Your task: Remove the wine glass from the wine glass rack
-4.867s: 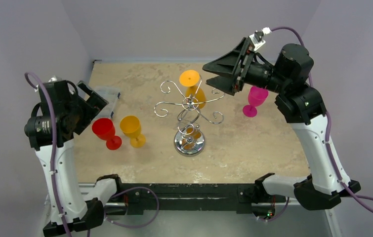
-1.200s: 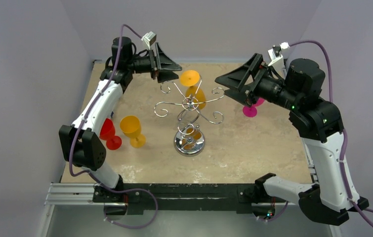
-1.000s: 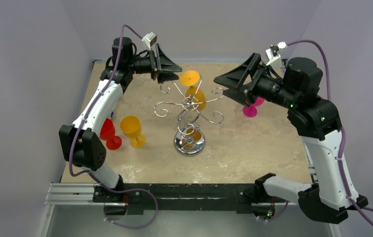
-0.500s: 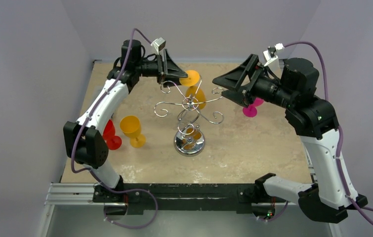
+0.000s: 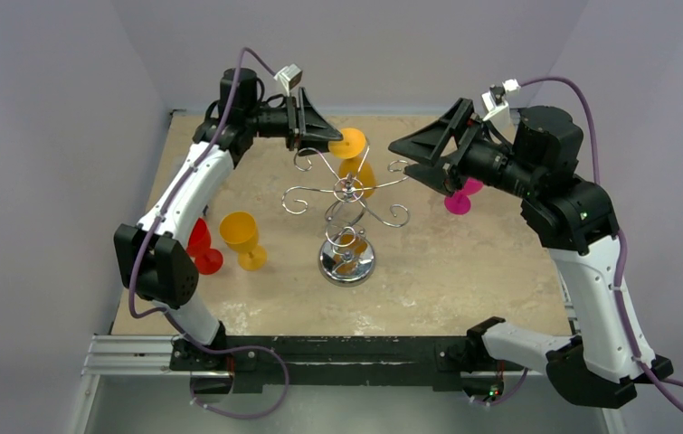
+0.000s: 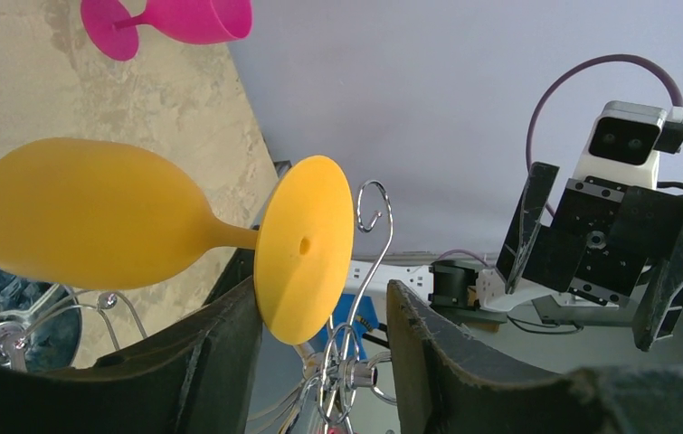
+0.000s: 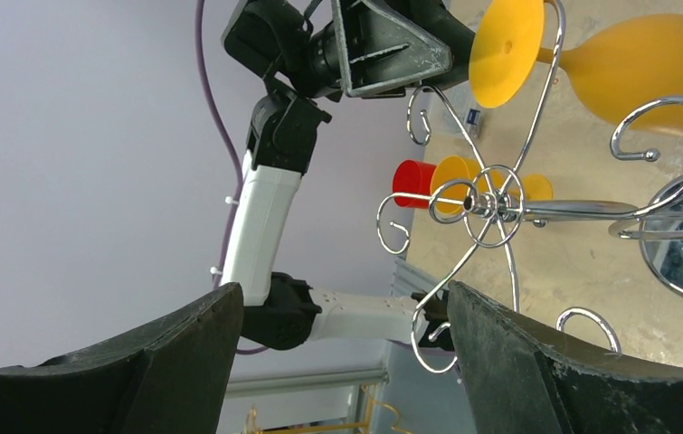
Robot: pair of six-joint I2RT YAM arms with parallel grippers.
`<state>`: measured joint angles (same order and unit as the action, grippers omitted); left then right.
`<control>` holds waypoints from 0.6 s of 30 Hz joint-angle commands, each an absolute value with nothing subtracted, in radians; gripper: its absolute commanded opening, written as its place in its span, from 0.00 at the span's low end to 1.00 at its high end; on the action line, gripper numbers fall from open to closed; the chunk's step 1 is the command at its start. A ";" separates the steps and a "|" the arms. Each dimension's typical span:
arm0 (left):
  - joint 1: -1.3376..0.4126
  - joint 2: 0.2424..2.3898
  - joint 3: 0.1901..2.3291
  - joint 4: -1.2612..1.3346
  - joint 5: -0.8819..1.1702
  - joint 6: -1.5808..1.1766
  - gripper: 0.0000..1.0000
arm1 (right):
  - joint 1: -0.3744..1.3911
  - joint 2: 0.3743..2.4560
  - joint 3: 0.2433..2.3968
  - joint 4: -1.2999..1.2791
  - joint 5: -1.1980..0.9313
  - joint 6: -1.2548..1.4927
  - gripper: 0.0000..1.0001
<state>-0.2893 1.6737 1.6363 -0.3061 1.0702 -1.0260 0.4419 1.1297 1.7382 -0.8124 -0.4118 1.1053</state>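
Jaws on your left gripper (image 6: 321, 303) stand partly open and bracket the round foot of the wine glass (image 6: 84, 212). One finger (image 6: 220, 362) sits at the foot's rim and the other shows a clear gap, so no grip is made. Jaws on your right gripper (image 7: 337, 303) stand wide, with nothing between them.

Nearest the arm bases, on the left of the table (image 5: 464, 271), a red glass (image 5: 197, 242) and a second orange glass (image 5: 241, 237) stand upright, side by side. The red one is partly hidden behind your left arm. Level with them, at centre, the wine glass rack (image 5: 348, 188) stands on its domed base.

Farther back, the wine glass hangs bowl-down from a scroll arm on the rack's far side, foot uppermost. Your left gripper reaches it from the far left, at foot height. Your right gripper hovers to the right of the rack, pointed at it and clear of the wire. A pink glass (image 5: 460, 199) stands upright beyond that gripper, partly covered by it.
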 commanded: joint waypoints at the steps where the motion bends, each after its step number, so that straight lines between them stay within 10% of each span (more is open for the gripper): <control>1: -0.290 1.666 1.692 -0.305 1.077 -0.998 0.49 | 0.438 1.118 1.740 -0.767 -0.429 1.109 0.82; 18: -0.290 1.663 1.721 -0.319 1.071 -1.004 0.38 | 0.438 1.122 1.732 -0.759 -0.438 1.109 0.82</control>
<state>-0.2893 1.6737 1.6608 -0.3397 1.0595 -1.0103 0.4419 1.1301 1.7367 -0.7979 -0.4149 1.1069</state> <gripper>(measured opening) 0.391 0.819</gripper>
